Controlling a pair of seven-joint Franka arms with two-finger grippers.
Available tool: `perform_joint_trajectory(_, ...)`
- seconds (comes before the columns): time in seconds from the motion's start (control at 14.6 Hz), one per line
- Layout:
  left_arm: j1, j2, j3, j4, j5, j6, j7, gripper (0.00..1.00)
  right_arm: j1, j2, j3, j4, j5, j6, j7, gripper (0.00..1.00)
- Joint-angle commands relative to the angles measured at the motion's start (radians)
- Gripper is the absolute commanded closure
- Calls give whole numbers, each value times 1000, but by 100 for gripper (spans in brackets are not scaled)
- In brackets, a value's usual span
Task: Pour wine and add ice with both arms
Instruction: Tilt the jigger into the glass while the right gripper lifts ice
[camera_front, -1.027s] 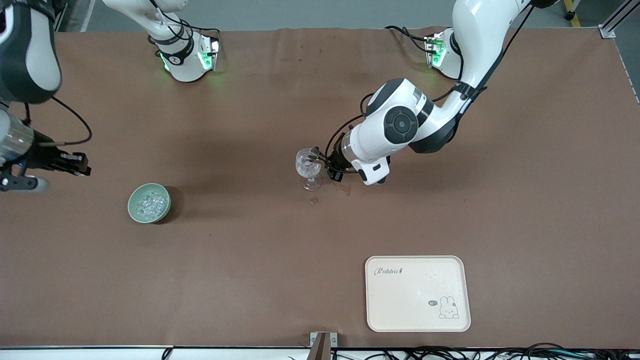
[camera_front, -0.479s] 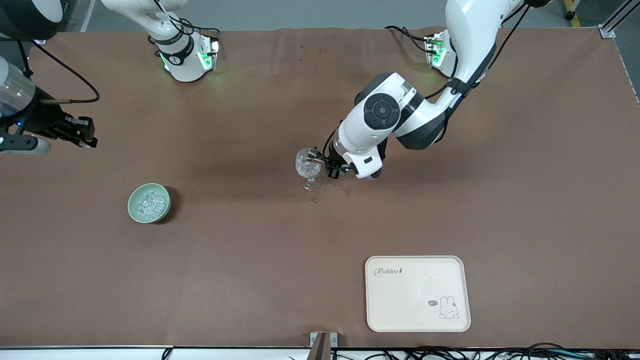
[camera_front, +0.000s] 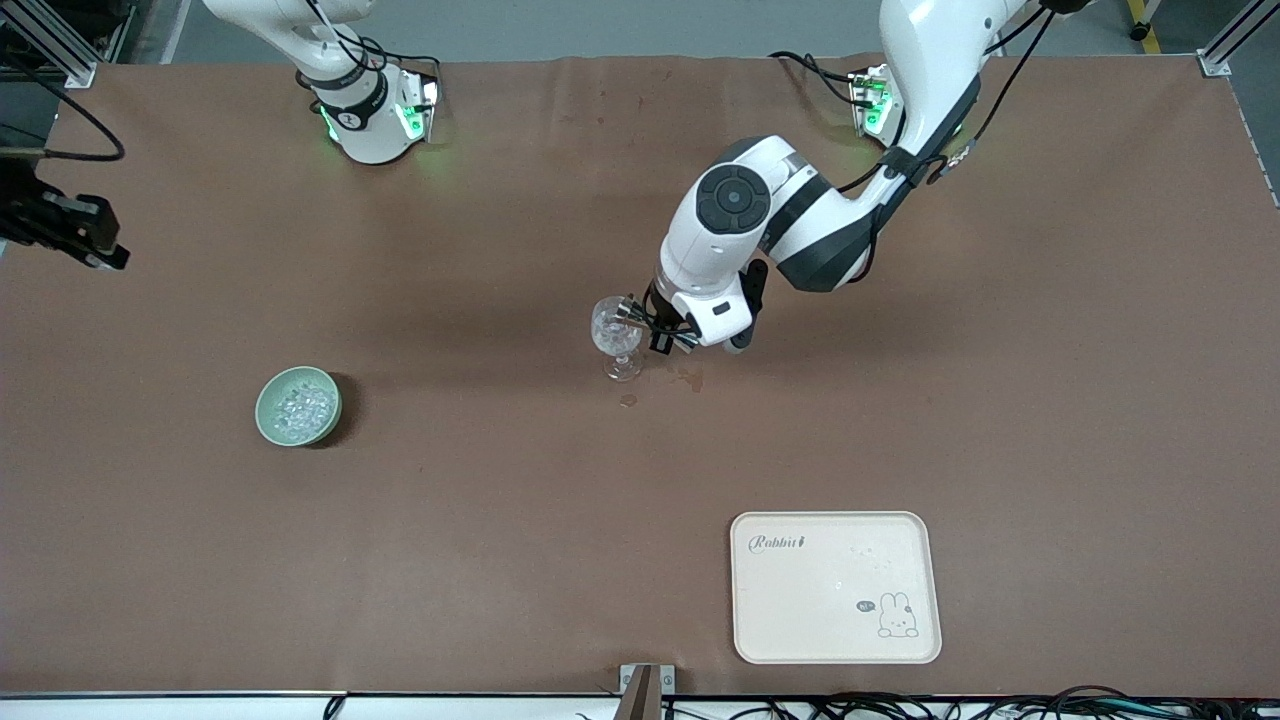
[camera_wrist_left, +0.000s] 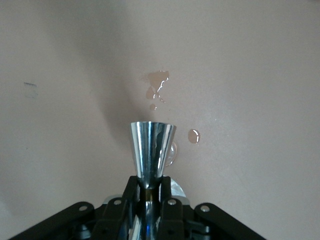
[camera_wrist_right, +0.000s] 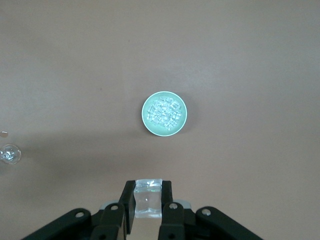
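Surface: brown table (camera_front: 500, 560) | lower right: cream tray (camera_front: 835, 587) | lower left: green bowl (camera_front: 298, 405) of ice (camera_front: 300, 407) | centre: wine glass (camera_front: 616, 334), spills (camera_front: 690, 378); left gripper (camera_front: 640, 318) clamps steel jigger (camera_wrist_left: 152, 150) | upper left edge: right gripper (camera_wrist_right: 148, 202) pinches clear chunk (camera_wrist_right: 148, 200) | top: grey floor (camera_front: 620, 25).

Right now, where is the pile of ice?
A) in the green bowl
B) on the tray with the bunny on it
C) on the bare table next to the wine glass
A: the ice lies heaped in the green bowl, as the right wrist view also shows, while the bunny tray holds no ice pile.
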Motion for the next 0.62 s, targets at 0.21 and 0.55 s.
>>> perform_joint_trajectory(0.21, -19, -6, 8, 12, 94, -7, -55, 100, 0, 24, -20, 4, -4, -32, -59, 98)
perform_joint_trajectory(0.55, -23, -12, 8, 12, 119, -9, -69, 100, -6, 23, -18, -17, 0, -15, -62, 98)
